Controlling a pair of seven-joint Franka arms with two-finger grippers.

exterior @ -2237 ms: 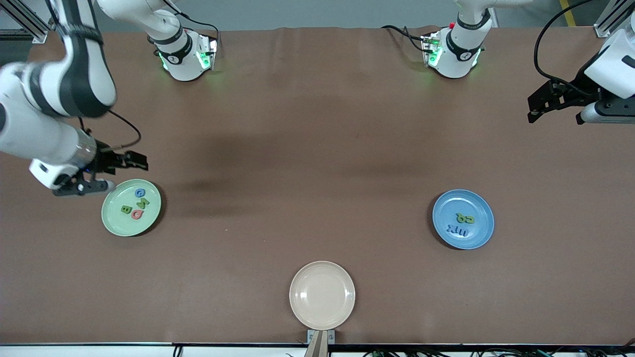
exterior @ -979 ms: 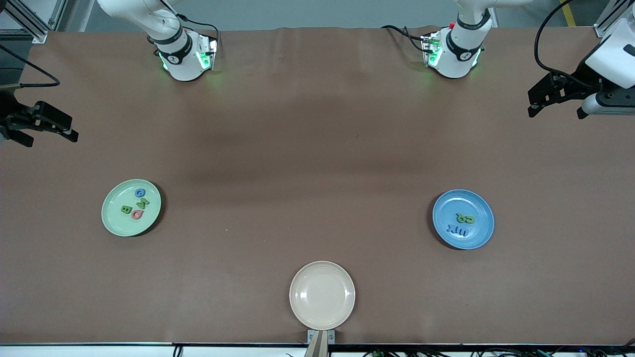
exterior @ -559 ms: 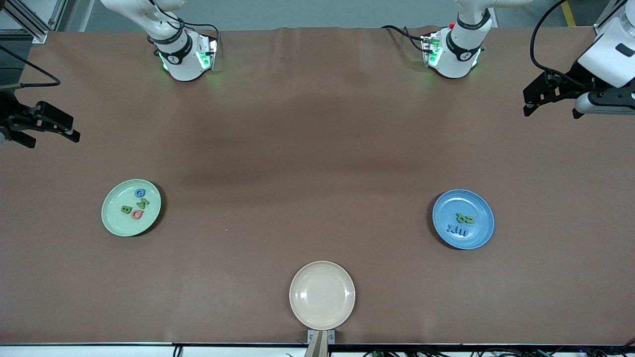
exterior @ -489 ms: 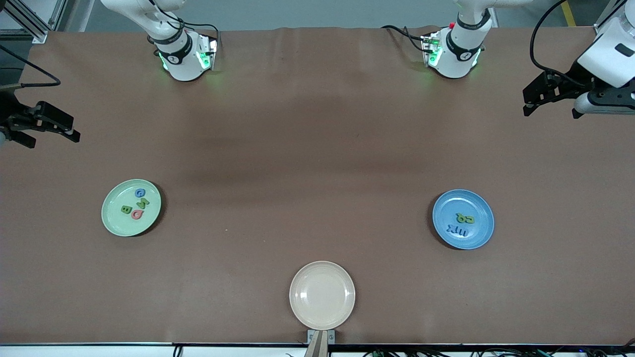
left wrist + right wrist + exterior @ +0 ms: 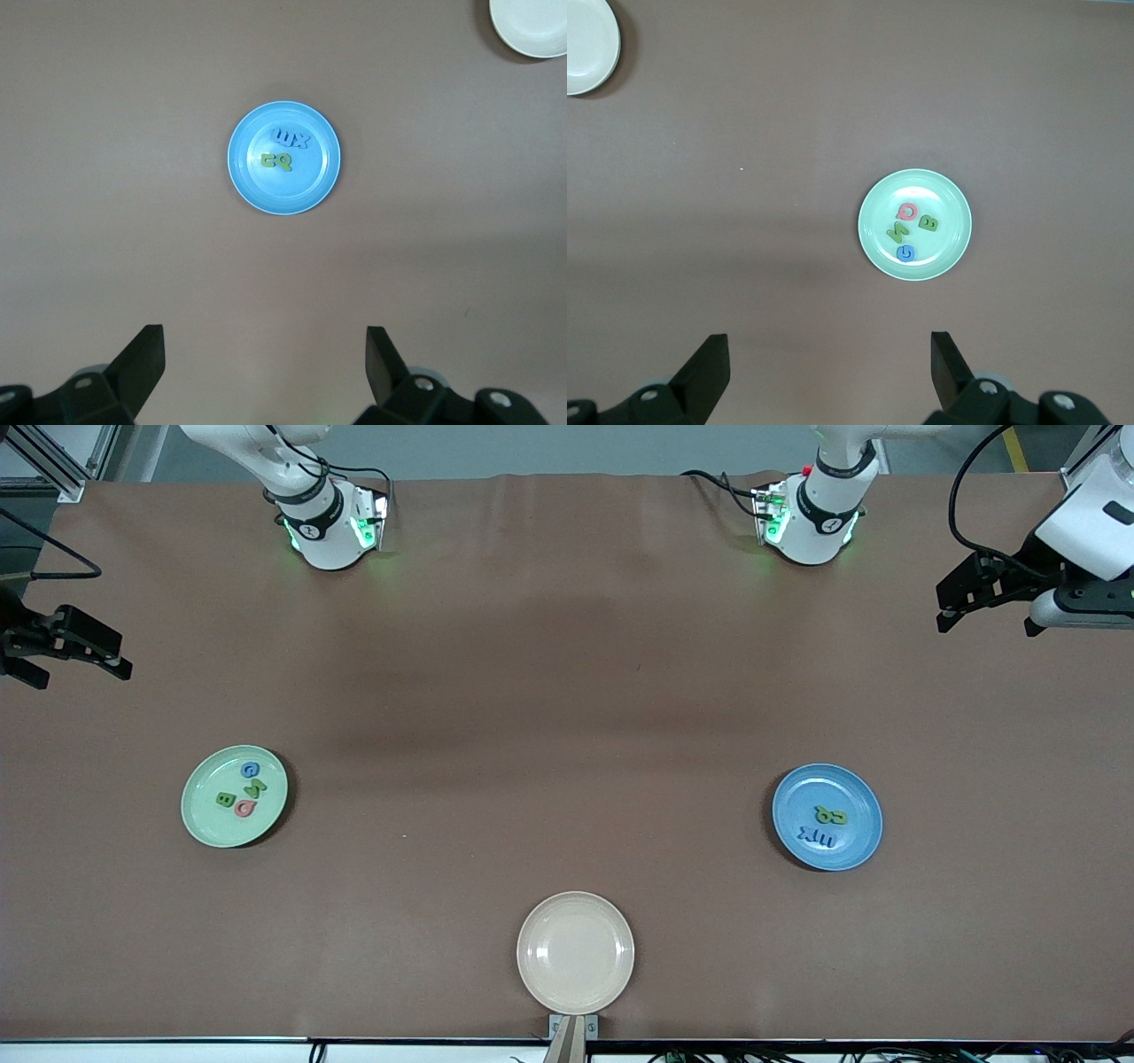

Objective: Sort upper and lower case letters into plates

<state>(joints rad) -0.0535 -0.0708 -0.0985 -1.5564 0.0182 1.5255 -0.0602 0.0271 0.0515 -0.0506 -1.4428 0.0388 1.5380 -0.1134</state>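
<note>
With both the left gripper (image 5: 986, 607) and right gripper (image 5: 75, 657) spread empty at the frame's upper corners, little risk is seen beyond letters (image 5: 244, 788) being misfiled on the plates (image 5: 204, 824).

Matte brown table cover (image 5: 567, 717), faintly creased; green plate (image 5: 204, 824), blue plate (image 5: 797, 841) and cream plate (image 5: 576, 953) smooth glossy.
</note>
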